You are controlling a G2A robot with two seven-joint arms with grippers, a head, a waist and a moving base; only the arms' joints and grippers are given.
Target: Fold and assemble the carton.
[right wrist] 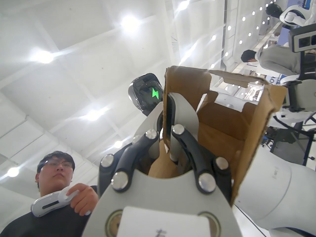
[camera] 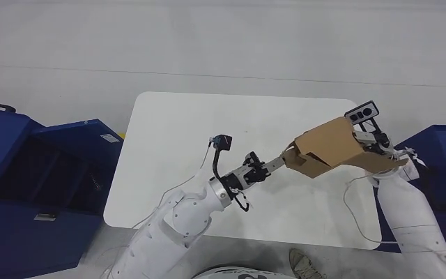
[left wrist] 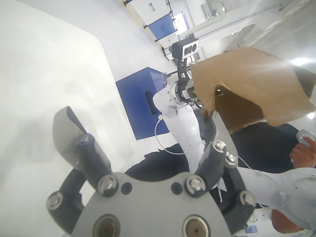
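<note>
Mid-fold: we hold the carton [camera: 331,145] lifted over the table's [camera: 209,132] right side, right gripper [right wrist: 167,108] clamped on one wall. Left gripper [left wrist: 137,119] is spread, one finger at the end flap. Next we likely push that flap inward. Long axis runs across the table, open end toward the left arm.

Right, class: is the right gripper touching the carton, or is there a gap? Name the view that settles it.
Touching. The right wrist view shows the right gripper clamped on the carton: one wall sits pinched between its fingers.
</note>
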